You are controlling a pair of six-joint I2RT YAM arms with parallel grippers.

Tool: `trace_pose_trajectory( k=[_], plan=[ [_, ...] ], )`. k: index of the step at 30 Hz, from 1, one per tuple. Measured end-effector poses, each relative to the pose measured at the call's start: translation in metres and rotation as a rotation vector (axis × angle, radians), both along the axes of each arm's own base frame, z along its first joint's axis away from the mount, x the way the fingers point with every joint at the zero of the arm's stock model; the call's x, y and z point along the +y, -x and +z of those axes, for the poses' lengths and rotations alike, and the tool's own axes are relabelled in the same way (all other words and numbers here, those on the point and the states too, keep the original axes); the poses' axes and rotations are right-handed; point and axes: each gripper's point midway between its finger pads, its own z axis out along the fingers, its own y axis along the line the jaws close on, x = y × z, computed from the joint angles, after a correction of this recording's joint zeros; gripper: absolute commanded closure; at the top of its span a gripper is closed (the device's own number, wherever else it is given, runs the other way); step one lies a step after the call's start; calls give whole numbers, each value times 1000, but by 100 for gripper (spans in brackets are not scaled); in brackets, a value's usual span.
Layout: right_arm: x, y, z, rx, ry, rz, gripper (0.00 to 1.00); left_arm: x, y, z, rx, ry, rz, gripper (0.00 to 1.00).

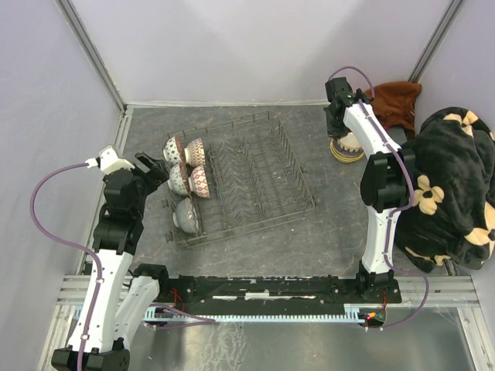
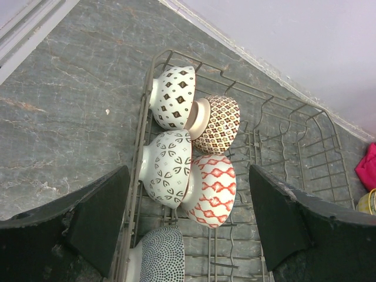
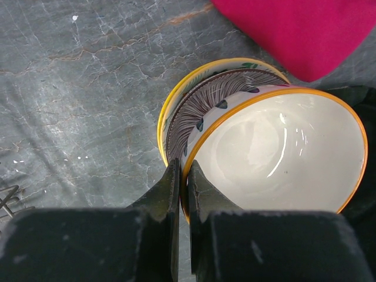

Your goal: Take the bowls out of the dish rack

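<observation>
The grey wire dish rack stands mid-table. Several bowls stand on edge in its left end: diamond-patterned, brown lattice, leaf-patterned, red lattice and dotted. My left gripper hovers open above that end, its jaws wide on either side of the leaf and red bowls, touching nothing. My right gripper is at the far right, shut on the rim of an orange-rimmed bowl. That bowl sits nested on a striped bowl and a yellow bowl, a stack also seen from above.
A pink-red cloth lies just behind the stack; from above it looks brown. A black flowered blanket fills the right side. Pale walls close the back and sides. A metal rail runs along the near edge.
</observation>
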Motion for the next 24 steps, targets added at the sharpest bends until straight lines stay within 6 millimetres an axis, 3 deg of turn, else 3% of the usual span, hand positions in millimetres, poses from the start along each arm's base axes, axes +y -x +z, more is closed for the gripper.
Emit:
trace_pose_trajectory(
  k=[14, 21, 24],
  plan=[
    [1, 0, -17, 7, -53, -23, 97, 0, 0, 0, -2, 0, 0, 11],
    [3, -4, -25, 7, -75, -31, 90, 0, 0, 0, -2, 0, 0, 11],
    [3, -5, -25, 5, -83, -36, 78, 0, 0, 0, -2, 0, 0, 11]
  ],
)
